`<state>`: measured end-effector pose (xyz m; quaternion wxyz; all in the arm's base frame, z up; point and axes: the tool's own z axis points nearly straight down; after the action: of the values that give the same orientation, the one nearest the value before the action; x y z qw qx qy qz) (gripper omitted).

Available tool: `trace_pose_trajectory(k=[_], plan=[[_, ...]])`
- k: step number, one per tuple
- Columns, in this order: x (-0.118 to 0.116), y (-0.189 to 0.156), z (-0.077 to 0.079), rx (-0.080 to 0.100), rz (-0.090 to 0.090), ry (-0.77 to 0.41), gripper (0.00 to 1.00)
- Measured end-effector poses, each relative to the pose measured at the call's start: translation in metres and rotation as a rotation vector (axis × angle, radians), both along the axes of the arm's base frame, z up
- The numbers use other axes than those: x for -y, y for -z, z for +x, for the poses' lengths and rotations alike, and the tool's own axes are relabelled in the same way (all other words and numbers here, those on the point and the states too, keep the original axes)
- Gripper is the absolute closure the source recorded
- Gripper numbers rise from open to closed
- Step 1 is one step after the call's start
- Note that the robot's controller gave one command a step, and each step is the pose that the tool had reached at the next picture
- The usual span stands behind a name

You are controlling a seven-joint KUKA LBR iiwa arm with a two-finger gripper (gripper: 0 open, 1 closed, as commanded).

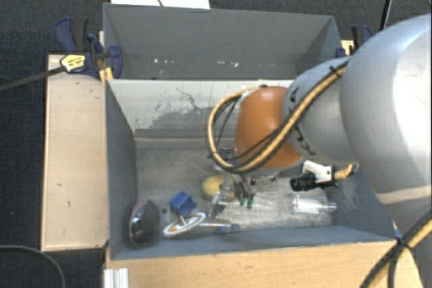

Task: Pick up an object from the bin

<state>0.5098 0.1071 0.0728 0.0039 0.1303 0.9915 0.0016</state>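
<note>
Gripper low over the floor of the grey metal bin, front centre, under the orange wrist cover. Open or clenched: cannot tell. Small pale-yellow round ball just beside it, on the left. Small blue block farther left; clear plastic tube on the right.

Scuffed matt grey metal bin

On my screen I see the smooth orange dome-shaped wrist cover best. To the right of it is the big rounded silver-grey arm link. Yellow and black cables loop round the left side of this cover, and a small black cylinder sits under its right edge.
</note>
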Motion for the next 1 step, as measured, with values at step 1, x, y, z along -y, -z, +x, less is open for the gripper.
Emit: trace_pose_trajectory(k=[1], plan=[[-0.0004, -0.0017, 0.0014, -0.002, 0.000, 0.002, 0.00]])
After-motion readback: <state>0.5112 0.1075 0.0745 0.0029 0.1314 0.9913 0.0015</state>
